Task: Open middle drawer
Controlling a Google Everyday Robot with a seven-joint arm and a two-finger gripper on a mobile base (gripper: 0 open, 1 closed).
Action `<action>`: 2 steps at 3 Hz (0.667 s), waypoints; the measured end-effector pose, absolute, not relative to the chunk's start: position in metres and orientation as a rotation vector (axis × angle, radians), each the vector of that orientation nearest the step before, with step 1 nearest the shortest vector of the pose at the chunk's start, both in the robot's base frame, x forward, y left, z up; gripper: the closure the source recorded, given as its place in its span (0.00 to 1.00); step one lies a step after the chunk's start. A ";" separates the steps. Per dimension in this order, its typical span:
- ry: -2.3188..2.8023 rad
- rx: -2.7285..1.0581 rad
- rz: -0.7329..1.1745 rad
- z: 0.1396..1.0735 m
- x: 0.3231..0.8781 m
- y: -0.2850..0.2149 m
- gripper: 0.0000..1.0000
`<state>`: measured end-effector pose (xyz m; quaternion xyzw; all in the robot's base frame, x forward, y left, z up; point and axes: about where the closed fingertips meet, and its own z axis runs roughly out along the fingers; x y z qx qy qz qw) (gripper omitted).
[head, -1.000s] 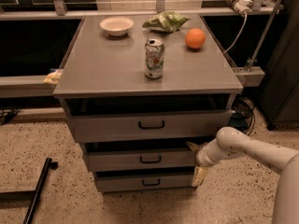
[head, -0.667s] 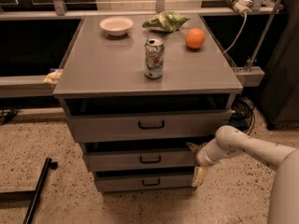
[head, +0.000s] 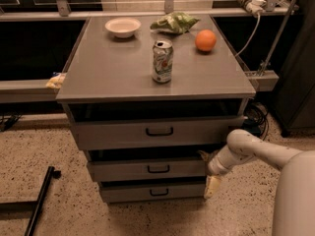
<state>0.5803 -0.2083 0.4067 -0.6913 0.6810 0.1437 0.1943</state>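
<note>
The grey cabinet has three drawer fronts with black bar handles. The middle drawer (head: 147, 170) sits between the taller top drawer (head: 157, 132) and the narrow bottom drawer (head: 152, 192), with a dark gap above its front. My gripper (head: 207, 172) is at the right end of the middle drawer's front, low beside the cabinet. Its two pale fingers (head: 212, 187) stand apart, one above and one below the level of that front, holding nothing that I can see. The white arm (head: 261, 154) comes in from the lower right.
On the cabinet top (head: 113, 73) stand a soda can (head: 162, 61), a white bowl (head: 123, 26), an orange (head: 205, 40) and a green bag (head: 174, 22). A black bar (head: 39, 200) lies on the floor at left. Cables and a rail are at right.
</note>
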 end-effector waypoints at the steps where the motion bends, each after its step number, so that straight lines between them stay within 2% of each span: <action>1: 1.967 -1.924 0.457 0.410 0.567 -0.217 0.00; 2: 2.022 -1.902 0.504 0.418 0.546 -0.227 0.00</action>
